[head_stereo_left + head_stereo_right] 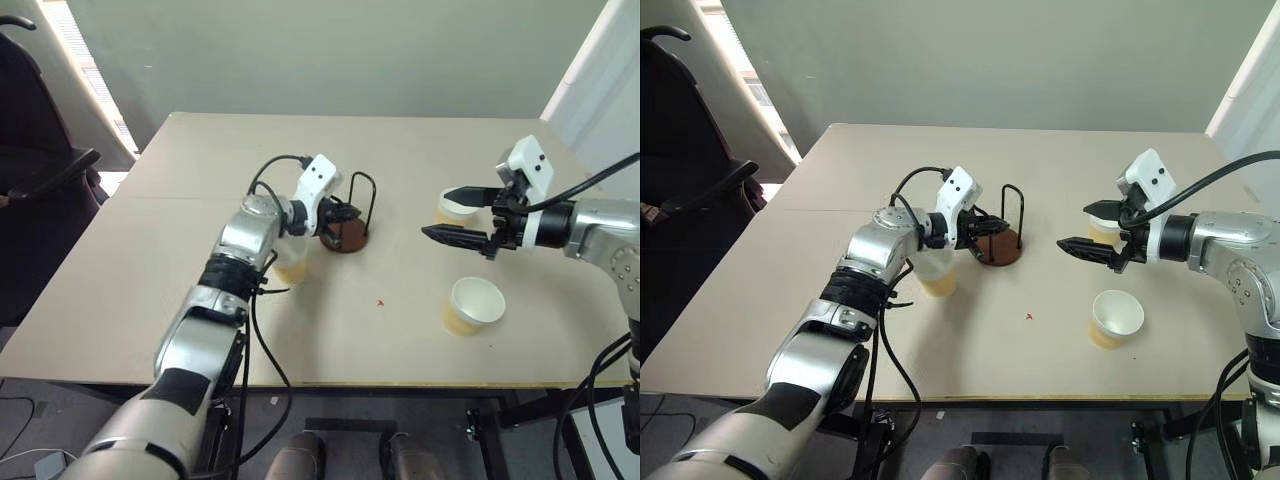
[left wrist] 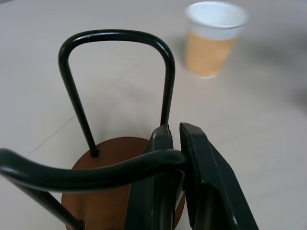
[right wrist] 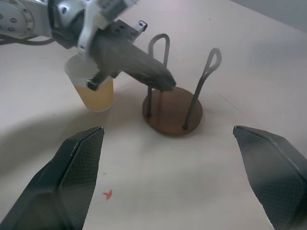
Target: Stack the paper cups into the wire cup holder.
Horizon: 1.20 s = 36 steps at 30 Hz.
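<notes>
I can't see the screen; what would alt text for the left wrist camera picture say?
Two black fingers are shut on one wire loop of the wire cup holder, whose reddish-brown disc sits on a pale table. The second loop rises behind, and a paper cup stands farther off.

The table point(image 1: 330, 330) is pale beige with a small red mark point(image 1: 380, 302) on it. The paper cups point(image 1: 473, 306) have yellow-tan walls and white insides and rims. The wire cup holder point(image 1: 347, 236) has a reddish-brown round base and glossy black wire loops. Both grippers' fingers point(image 3: 72, 177) are black with a fine woven texture, on white and silver wrists
</notes>
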Available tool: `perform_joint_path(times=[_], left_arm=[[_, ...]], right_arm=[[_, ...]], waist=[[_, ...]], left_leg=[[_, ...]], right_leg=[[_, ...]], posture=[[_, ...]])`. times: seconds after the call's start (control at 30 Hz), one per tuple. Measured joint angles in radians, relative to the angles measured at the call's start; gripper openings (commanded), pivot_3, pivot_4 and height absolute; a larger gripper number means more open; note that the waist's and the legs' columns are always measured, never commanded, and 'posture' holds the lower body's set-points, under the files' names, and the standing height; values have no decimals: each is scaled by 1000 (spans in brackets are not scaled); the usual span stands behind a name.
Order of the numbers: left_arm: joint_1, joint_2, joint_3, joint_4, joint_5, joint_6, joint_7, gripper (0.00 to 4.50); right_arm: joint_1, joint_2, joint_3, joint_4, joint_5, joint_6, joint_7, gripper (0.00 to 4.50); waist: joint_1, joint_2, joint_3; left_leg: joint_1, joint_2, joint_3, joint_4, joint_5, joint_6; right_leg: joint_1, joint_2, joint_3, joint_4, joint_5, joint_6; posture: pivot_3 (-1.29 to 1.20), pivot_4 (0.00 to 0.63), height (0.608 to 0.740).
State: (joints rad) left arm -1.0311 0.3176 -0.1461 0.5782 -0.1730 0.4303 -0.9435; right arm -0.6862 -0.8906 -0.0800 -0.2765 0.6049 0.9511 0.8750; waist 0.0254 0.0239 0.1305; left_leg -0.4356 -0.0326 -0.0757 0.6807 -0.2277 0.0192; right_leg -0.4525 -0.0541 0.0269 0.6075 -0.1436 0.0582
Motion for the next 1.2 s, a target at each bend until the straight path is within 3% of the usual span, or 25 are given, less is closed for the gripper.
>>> perform_joint_path(times=[0.37,0.53,0.9,1.2], left_arm=[[158,78,-89,-386,-135,176,-270,13],[165,97,-127,-386,-128,154,-306,13],[148,8,-154,-257,-77,33,-295,13],[145,81,-207,-253,8,-54,-333,2906]], right_arm=[[94,-179,-152,-91,139,95,84,4500],[150,-255,-199,-118,179,111,125,4500],[147,-243,-197,-133,205,106,85,4500],[141,-235,-173,-131,206,84,84,4500]], waist=[[8,0,0],[6,0,0],[6,0,0],[5,0,0]], left_leg=[[0,-1,0,1,-1,1],[0,-1,0,1,-2,1],[1,-2,0,2,-3,11],[0,-2,1,2,-2,10]], right_leg=[[1,-1,1,0,-1,1],[1,-1,1,0,-1,1],[3,-1,2,0,2,6],[3,-1,2,-3,1,8]], posture=[[0,150,740],[0,150,740],[0,150,740],[0,150,740]])
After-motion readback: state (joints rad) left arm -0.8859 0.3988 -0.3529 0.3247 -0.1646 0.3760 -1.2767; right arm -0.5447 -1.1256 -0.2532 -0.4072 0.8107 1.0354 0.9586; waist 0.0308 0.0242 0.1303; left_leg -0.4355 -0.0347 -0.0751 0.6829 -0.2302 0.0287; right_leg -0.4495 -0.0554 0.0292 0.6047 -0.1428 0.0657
